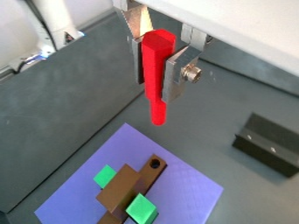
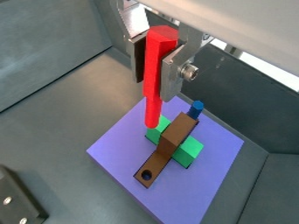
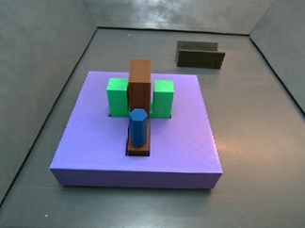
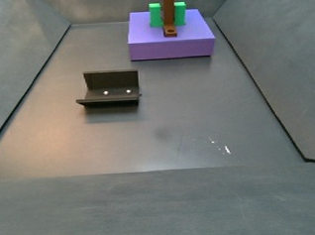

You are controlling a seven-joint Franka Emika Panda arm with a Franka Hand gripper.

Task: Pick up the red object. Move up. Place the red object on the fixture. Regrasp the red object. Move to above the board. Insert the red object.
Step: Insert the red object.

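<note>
My gripper (image 1: 156, 72) is shut on the red object (image 1: 158, 74), a slim red peg held upright with its thin end pointing down. It also shows in a wrist view (image 2: 155, 74), hanging high above the board (image 2: 122, 150). The board (image 3: 141, 153) is a purple slab carrying green blocks (image 3: 118, 96), a brown block (image 3: 141, 87) and a blue peg (image 3: 138, 127). The fixture (image 4: 109, 89) stands empty on the floor apart from the board, and shows in a wrist view too (image 1: 271, 140). The gripper is out of both side views.
Grey walls enclose the grey floor (image 4: 174, 138). The board (image 4: 150, 45) sits toward one end, the fixture (image 3: 200, 55) toward the other. A hole shows in the end of the brown block (image 2: 146, 177).
</note>
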